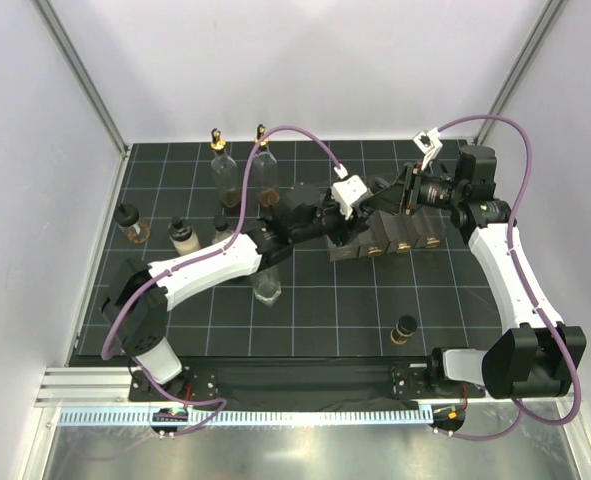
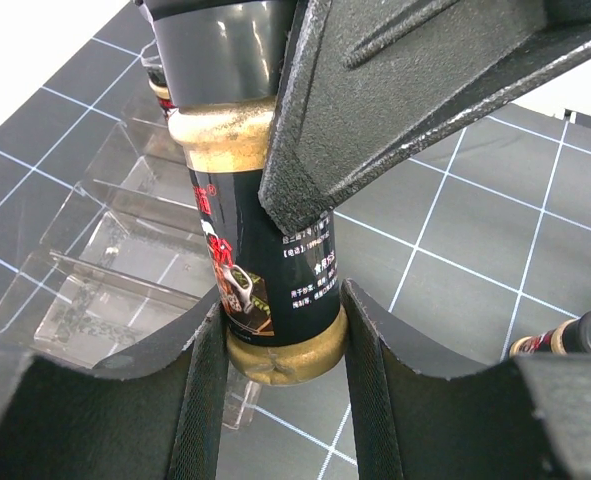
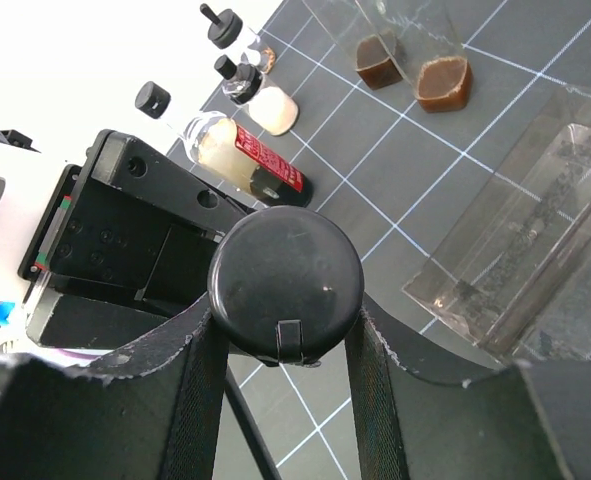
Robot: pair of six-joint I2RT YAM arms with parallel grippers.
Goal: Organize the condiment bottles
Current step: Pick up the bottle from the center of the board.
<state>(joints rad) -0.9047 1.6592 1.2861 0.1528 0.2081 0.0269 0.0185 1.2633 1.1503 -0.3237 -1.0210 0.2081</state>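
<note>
A small dark bottle (image 2: 265,250) with gold bands and a black cap (image 3: 285,285) is held in the air between both grippers. My left gripper (image 2: 280,310) is shut on its gold base, with a pad touching each side. My right gripper (image 3: 285,320) is shut on the black cap. The two grippers meet above the mat, right of its middle. Two tall clear bottles with gold pourers (image 1: 223,170) (image 1: 265,172) stand at the back. Another small dark bottle (image 1: 405,328) stands at the front right.
The clear divided rack (image 1: 347,252) lies under the grippers; it also shows in the left wrist view (image 2: 95,270). Two small bottles (image 1: 130,222) (image 1: 182,235) stand at the left. A clear bottle (image 1: 268,285) stands beside the left arm.
</note>
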